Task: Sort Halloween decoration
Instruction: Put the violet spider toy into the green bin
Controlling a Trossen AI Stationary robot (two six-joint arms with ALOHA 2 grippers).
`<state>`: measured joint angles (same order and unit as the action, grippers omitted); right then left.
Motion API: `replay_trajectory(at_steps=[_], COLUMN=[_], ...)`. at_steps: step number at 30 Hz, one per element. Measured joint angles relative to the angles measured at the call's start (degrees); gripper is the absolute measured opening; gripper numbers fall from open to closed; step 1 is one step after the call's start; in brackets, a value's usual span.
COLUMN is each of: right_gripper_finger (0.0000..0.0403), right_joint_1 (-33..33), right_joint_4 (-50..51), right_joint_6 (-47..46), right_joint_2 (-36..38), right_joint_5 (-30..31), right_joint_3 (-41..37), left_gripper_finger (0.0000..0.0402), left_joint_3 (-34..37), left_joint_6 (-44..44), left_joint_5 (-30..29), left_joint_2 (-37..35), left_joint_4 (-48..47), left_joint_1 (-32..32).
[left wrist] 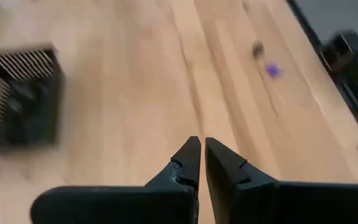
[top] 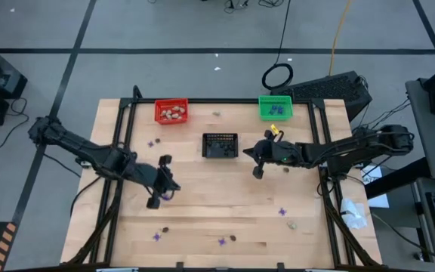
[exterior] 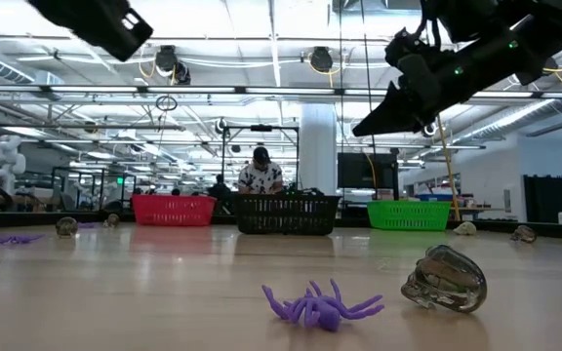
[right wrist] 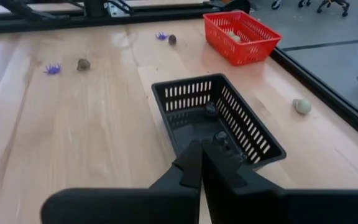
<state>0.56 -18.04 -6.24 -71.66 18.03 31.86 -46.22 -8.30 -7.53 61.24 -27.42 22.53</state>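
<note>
Left gripper (left wrist: 201,155) closed, empty; black basket (left wrist: 17,93) blurred, cropped.

- Red basket (top: 171,112), beige lumps inside.
- Green basket (top: 275,106), purple bits inside.
- Black slotted basket (top: 220,145).
- Purple spiders (exterior: 320,306) on pale wood table (top: 217,204).
- Dark arms.

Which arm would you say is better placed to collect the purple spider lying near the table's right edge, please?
Probably the right: the right gripper hangs nearer that purple spider, while the left gripper hovers across the table.
</note>
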Motion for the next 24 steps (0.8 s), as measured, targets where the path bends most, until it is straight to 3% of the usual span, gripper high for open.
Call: replay_trajectory(at_steps=[7, 12, 24], right_gripper_finger=[0.0, 0.0, 0.0], right_joint_1=[0.19, 1.14, 1.87], right_joint_4=[1.53, 1.62, 1.66], right_joint_6=[-0.13, -0.13, -0.12], right_joint_2=[0.0, 0.0, -0.02], right_joint_5=[-0.03, -0.05, -0.08], right_joint_3=[0.0, 0.0, 0.0], left_gripper_finger=[0.002, 0.0035, 0.0178], left_joint_3=[-2.14, -2.14, -2.14], left_joint_6=[-13.95, -18.38, -23.27], left_joint_5=[-3.26, -5.48, -4.42], left_joint_2=[8.44, 15.27, 27.51], left_joint_4=[-8.76, -11.38, -14.42], left_joint_1=[6.25, 8.36, 10.73])
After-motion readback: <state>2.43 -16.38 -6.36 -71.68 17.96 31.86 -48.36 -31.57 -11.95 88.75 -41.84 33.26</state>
